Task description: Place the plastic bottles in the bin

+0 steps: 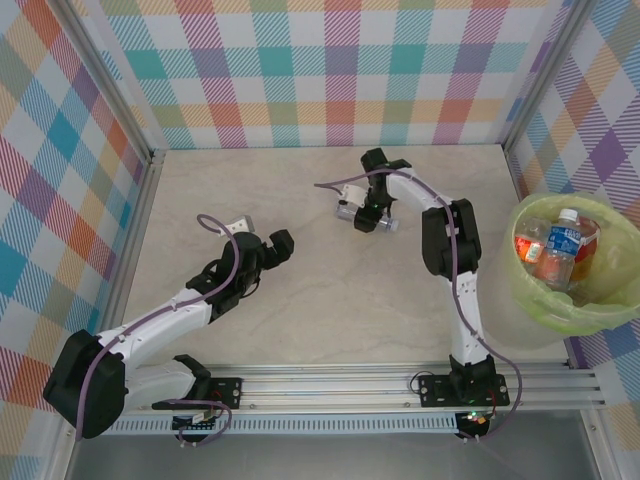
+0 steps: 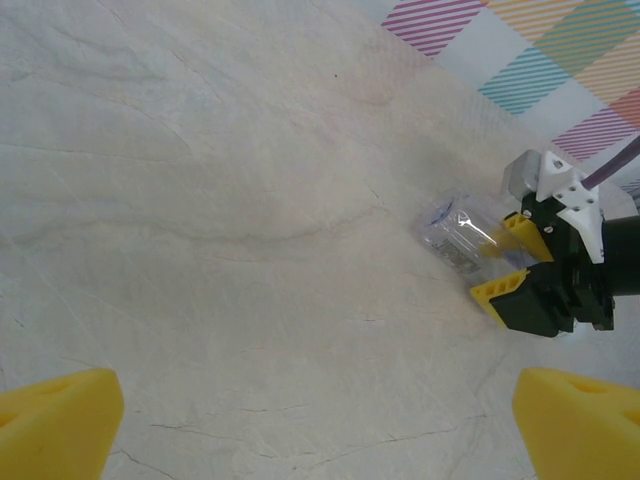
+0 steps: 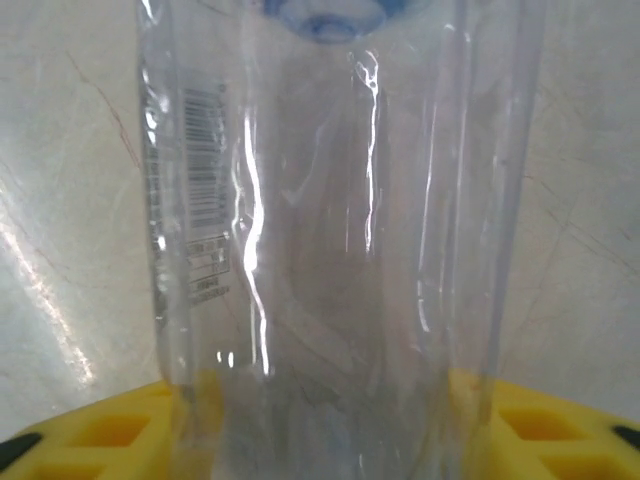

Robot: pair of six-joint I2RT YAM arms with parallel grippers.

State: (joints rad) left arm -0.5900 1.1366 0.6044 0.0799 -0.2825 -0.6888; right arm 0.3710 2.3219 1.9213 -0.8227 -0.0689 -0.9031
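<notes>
A clear plastic bottle (image 1: 349,212) lies on its side on the table at the back centre. My right gripper (image 1: 368,214) is down over it, with yellow fingers pressed against both sides of it. In the left wrist view the same bottle (image 2: 455,232) sticks out from the right gripper (image 2: 497,262). Close up, the bottle (image 3: 340,220) shows a barcode and a blue cap end, with the right gripper (image 3: 330,430) closing on it. My left gripper (image 1: 265,238) hangs wide open over bare table left of centre, and its fingers (image 2: 60,420) hold nothing. The bin (image 1: 530,292) stands at the right edge.
Inside the bin lie several bottles, among them one with a blue label and white cap (image 1: 565,240) and a red-orange one (image 1: 530,248). Checked walls (image 1: 330,70) close off the table at the back and both sides. A metal rail (image 1: 350,385) runs along the near edge.
</notes>
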